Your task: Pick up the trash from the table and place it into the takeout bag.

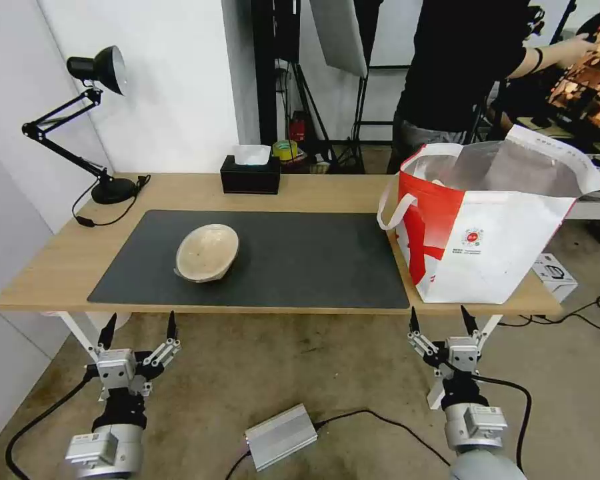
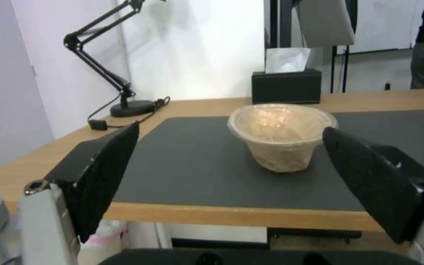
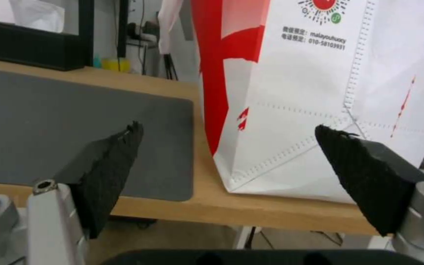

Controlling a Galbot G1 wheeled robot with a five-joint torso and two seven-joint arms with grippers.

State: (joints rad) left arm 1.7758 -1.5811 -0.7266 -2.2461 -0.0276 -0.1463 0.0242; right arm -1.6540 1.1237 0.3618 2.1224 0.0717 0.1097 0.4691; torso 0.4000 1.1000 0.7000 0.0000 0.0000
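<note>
On the takeout bag (image 3: pixel 320 92) at the desk's (image 1: pixel 313 193) right end, print reads "malayouhuocy". The beige bowl (image 1: pixel 207 252) sits on the mat (image 1: pixel 300 267). Left hand (image 1: pixel 139 328) and right hand (image 1: pixel 440 321) hover in front of the desk's front edge, both spread wide.

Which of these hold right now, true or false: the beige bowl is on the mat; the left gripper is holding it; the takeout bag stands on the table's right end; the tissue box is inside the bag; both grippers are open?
1. The beige bowl sits on the dark mat. True.
2. The left gripper is holding the bowl. False: it hangs empty in front of the table's near edge, short of the bowl.
3. The takeout bag stands on the table's right end. True.
4. The tissue box is inside the bag. False: it stands on the table's far edge, beyond the mat.
5. Both grippers are open. True: the right gripper also hangs open, in front of the bag.
</note>
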